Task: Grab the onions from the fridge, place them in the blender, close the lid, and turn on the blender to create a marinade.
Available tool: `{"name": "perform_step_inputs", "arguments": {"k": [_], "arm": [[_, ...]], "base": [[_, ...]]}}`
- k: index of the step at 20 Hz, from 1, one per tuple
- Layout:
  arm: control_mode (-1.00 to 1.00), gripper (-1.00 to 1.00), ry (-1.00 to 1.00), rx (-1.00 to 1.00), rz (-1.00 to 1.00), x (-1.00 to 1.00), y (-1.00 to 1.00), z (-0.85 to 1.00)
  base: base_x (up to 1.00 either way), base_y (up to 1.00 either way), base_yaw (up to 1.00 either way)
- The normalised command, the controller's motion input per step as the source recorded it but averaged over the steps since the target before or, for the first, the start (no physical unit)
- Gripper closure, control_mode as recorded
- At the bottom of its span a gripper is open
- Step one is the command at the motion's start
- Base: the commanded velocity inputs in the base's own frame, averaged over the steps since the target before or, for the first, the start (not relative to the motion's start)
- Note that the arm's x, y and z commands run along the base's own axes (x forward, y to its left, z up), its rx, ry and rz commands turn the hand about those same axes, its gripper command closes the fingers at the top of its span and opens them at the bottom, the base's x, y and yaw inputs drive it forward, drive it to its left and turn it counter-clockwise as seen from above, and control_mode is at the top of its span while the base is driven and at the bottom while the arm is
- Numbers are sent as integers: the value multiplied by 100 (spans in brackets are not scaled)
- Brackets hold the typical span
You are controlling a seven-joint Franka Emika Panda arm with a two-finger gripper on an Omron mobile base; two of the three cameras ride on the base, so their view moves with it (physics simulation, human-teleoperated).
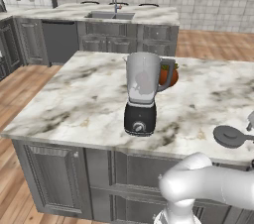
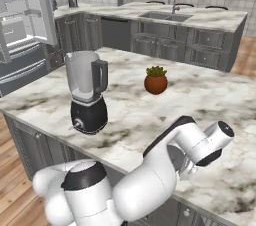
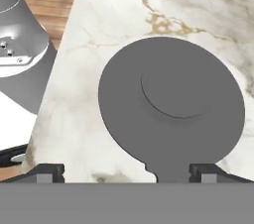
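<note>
Two fingertips of the pincer (image 3: 126,172) are spread wide just over the lid (image 3: 171,105), flat on the surface (image 1: 89,99) apart from the blender (image 1: 142,93), presumably lining up a grab

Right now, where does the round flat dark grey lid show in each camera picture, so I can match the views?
Left base view: the round flat dark grey lid lies on the marble island counter at the right edge.
Right base view: I cannot make it out; the white arm covers that part of the counter.
Hand view: centre, flat on the marble.
Shared landmark: the marble counter's front edge.
</note>
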Motion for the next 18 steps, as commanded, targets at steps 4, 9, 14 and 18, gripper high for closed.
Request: {"name": "perform_step_inputs", "arguments": {"k": [4, 9, 14, 18], "arm": [[-100, -100, 0, 3, 2, 22, -8, -13], [-100, -100, 0, 0, 0, 3, -2, -28], [-100, -100, 0, 0, -4, 1, 3, -22], [-100, -100, 0, 0, -10, 16, 12, -8]], "base": [[0, 0, 0], [0, 0, 0], [0, 0, 0], [0, 0, 0]]}}
